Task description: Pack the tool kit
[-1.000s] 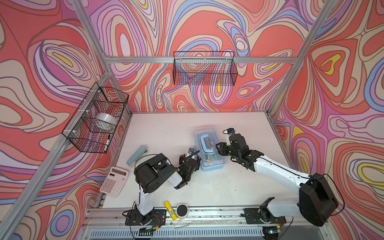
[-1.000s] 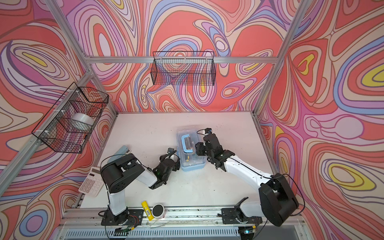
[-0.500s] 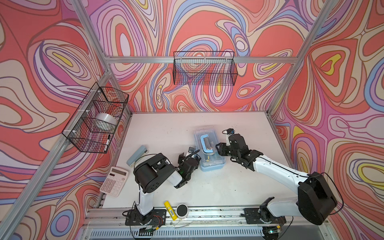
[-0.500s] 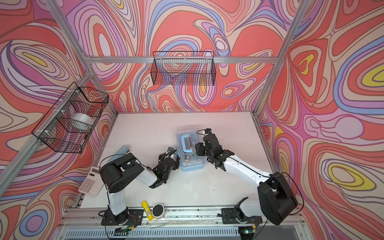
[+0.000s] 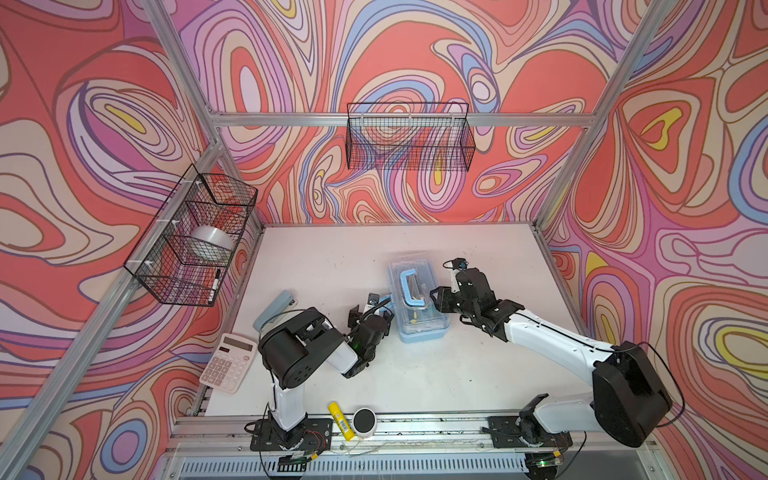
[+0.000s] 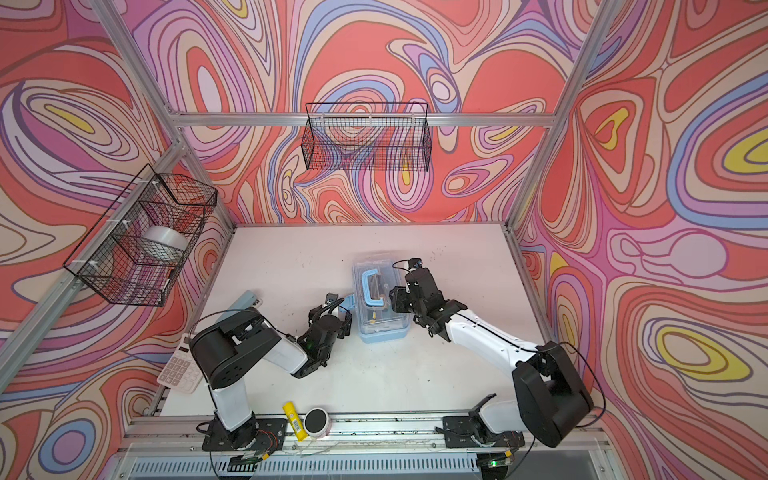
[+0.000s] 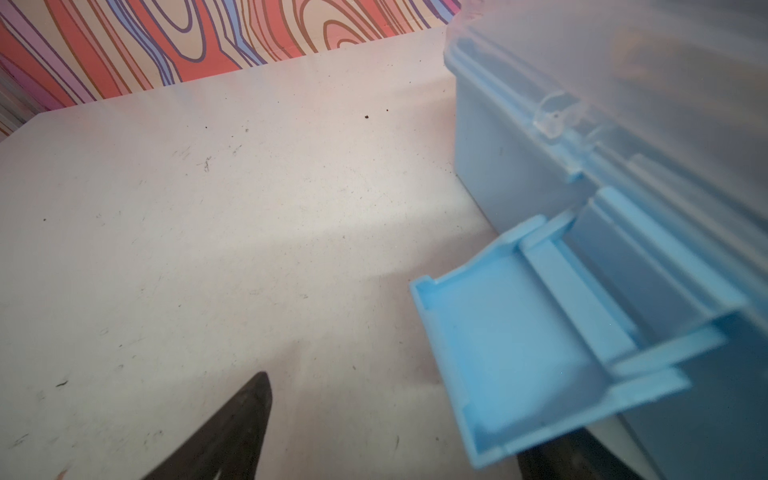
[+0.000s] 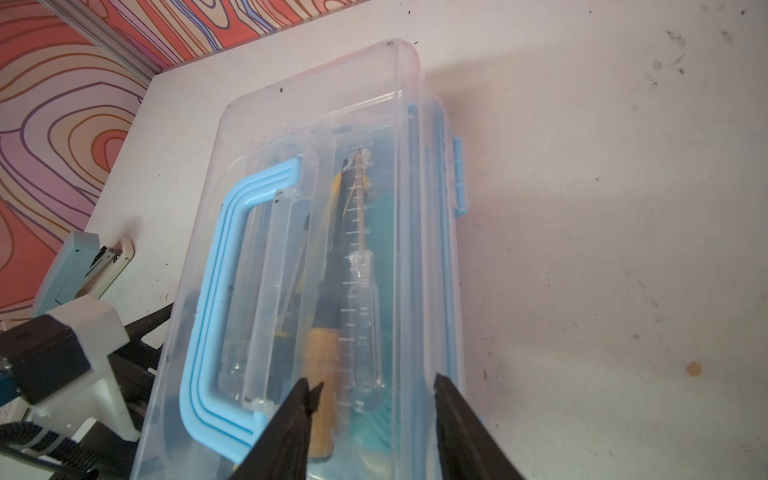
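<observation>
In both top views the tool kit case sat shut at the middle of the table, exactly where it had been a second before. The left gripper waited at its 8 o'clock side, jaws spread wide and empty, having shifted a little left, away from the case, since then. The right gripper hung over the lid from 3 o'clock, unmoved.

In the left wrist view the side latch stuck out unfastened from the case wall. One black finger stood near it, apart from it. The packing therefore looked finished apart from snapping this latch home.

In the right wrist view the right gripper had its jaws part open over the clear lid, gripping nothing. A screwdriver lay inside beneath them, beside the blue handle.
</observation>
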### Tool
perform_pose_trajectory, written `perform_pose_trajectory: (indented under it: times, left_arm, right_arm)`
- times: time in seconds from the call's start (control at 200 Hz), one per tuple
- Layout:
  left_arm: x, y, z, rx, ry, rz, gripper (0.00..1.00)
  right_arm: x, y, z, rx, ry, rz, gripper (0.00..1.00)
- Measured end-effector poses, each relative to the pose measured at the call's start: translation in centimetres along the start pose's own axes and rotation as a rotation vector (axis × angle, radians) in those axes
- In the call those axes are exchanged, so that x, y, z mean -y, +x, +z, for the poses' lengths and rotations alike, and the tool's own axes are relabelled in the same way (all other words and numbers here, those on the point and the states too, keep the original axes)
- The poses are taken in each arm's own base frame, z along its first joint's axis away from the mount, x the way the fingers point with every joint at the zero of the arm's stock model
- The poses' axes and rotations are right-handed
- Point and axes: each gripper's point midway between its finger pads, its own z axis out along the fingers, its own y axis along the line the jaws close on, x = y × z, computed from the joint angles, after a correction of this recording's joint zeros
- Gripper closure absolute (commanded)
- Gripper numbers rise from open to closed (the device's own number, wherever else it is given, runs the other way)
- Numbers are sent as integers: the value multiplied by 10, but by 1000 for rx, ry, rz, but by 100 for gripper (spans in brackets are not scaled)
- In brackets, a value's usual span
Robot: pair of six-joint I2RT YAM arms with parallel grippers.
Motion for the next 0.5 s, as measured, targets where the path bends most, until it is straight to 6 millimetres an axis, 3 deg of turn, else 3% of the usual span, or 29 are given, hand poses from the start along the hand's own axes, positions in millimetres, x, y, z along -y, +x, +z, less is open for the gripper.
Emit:
perform_pose_trajectory:
  times: [0.501]
  left_arm:
    - [-3, -24, -3, 35, 53, -125, 13]
  right_arm:
    - [-4, 1, 2, -8, -20, 3, 52]
